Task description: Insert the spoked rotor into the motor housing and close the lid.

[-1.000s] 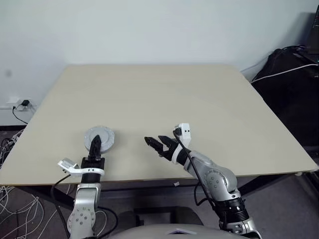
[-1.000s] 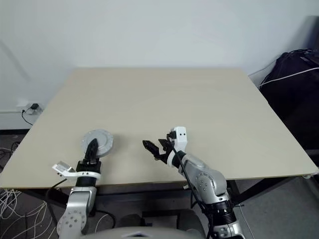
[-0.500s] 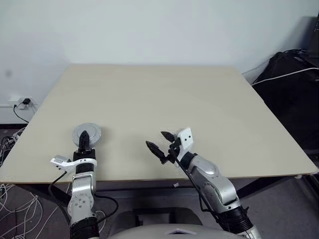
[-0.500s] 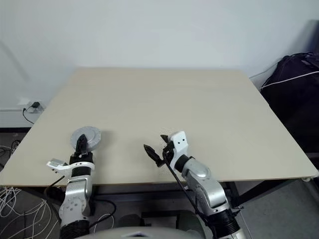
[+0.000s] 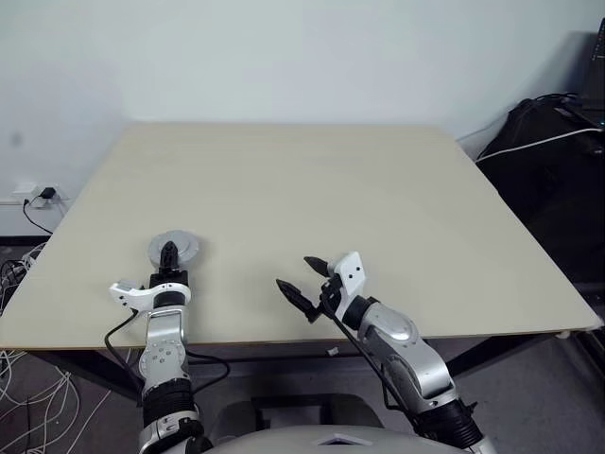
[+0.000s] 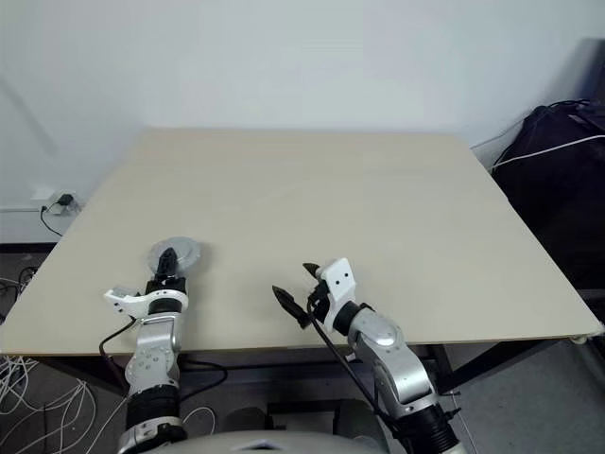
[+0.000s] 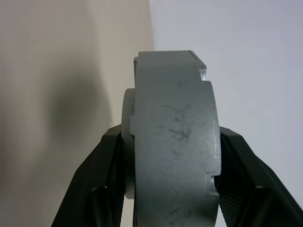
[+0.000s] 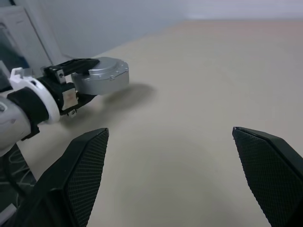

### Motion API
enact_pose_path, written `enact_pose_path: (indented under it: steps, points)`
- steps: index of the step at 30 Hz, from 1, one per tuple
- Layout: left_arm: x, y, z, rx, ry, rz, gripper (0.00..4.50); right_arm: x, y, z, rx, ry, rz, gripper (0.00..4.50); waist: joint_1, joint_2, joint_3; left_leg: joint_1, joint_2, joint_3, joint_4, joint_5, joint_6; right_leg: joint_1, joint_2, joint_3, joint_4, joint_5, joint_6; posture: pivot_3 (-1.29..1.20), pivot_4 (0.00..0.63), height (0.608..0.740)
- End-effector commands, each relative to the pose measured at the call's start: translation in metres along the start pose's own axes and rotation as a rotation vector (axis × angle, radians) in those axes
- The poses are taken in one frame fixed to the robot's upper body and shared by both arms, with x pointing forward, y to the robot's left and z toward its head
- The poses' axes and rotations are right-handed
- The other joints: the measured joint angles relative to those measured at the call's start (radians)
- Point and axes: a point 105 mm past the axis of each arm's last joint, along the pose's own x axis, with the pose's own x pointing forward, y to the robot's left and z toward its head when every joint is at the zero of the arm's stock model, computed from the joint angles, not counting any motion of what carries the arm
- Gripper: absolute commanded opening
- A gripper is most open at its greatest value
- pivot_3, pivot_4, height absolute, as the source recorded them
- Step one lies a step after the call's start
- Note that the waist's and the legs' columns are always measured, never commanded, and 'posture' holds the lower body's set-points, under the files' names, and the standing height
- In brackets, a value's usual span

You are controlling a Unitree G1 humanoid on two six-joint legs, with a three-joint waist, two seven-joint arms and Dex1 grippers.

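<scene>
The jaws of the left gripper [image 7: 173,189] are clenched on a round silver-grey metal assembly [image 7: 173,142], one black finger [image 7: 97,189] pressed to each flat face, so that the wrist view meets the thick scuffed rim edge-on, with a notched step at its far end; the jaws of the right gripper [image 8: 177,172] stand spread wide and hold nothing, their two textured black fingertips [image 8: 83,165] well apart over bare table. In the head views the left gripper [image 5: 169,257] reaches forward near the left front corner of the pale beige wooden table [image 5: 312,189], and the grey disc [image 5: 174,249] it holds lies flat-looking just above the tabletop; whether it touches the surface cannot be told. This disc seems to be the motor housing with its lid on, though no windings or spokes can be made out from here, so the spoked rotor cannot be picked out separately. The right wrist view shows the same piece [image 8: 102,75] from the side, a low stepped cylinder pinched between the left gripper's black fingers beside its white wrist collar [image 8: 33,94], casting a soft shadow on the table. The right gripper [image 5: 304,279] sits near the front edge, around the middle, well apart from the left one; a black bag with a white cable [image 5: 548,142] stands off the table's right side.
</scene>
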Motion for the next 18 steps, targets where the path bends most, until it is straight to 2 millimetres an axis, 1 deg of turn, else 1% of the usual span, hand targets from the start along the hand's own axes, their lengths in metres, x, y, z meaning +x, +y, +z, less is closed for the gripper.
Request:
enact_pose_path:
  steps: [1, 8, 12, 15, 17, 18]
  points:
    - [0.009, -0.013, -0.002, -0.004, -0.022, -0.019, 2.14, -0.002, -0.002, 0.010, -0.036, -0.041, 0.003, 4.50, 0.000, 0.000, 0.000, 0.000, 0.000, 0.000, 0.000, 0.000, 0.000, 0.000, 0.000, 0.000, 0.000, 0.000, 0.001, 0.00, 0.000, 0.740]
    - [0.011, 0.004, 0.000, 0.025, -0.029, 0.077, 2.14, -0.003, -0.002, 0.007, -0.022, -0.034, 0.002, 4.50, 0.002, -0.001, 0.000, 0.000, 0.000, 0.000, 0.000, 0.000, 0.000, 0.000, 0.000, 0.000, 0.000, 0.001, 0.001, 0.00, 0.000, 0.740]
    - [0.009, 0.010, 0.000, 0.045, -0.025, 0.129, 2.14, -0.002, -0.001, 0.006, -0.018, -0.029, 0.004, 4.50, 0.002, -0.001, -0.001, 0.001, 0.000, 0.000, 0.000, 0.000, 0.000, 0.001, 0.000, 0.000, 0.000, 0.001, 0.001, 0.00, 0.000, 0.740]
    - [0.007, 0.012, -0.002, 0.047, -0.021, 0.151, 2.14, -0.002, -0.001, 0.005, -0.017, -0.024, 0.002, 4.50, 0.002, -0.001, -0.001, 0.007, 0.000, 0.000, 0.000, 0.000, -0.001, 0.007, 0.000, 0.000, 0.000, 0.000, 0.000, 0.00, 0.000, 0.740]
    - [0.004, 0.013, -0.003, 0.049, -0.016, 0.164, 2.86, -0.002, 0.000, 0.004, -0.016, -0.021, 0.002, 4.50, 0.001, -0.001, -0.001, 0.011, 0.000, 0.000, 0.000, 0.000, 0.000, 0.011, 0.000, 0.000, 0.000, -0.002, -0.003, 0.00, 0.000, 0.740]
    - [0.002, 0.014, -0.004, 0.053, -0.014, 0.173, 3.07, -0.001, 0.000, 0.004, -0.016, -0.020, 0.001, 4.50, 0.000, -0.002, -0.001, 0.012, 0.000, 0.000, 0.000, 0.000, 0.000, 0.012, 0.000, 0.000, 0.000, -0.002, -0.003, 0.00, 0.000, 0.740]
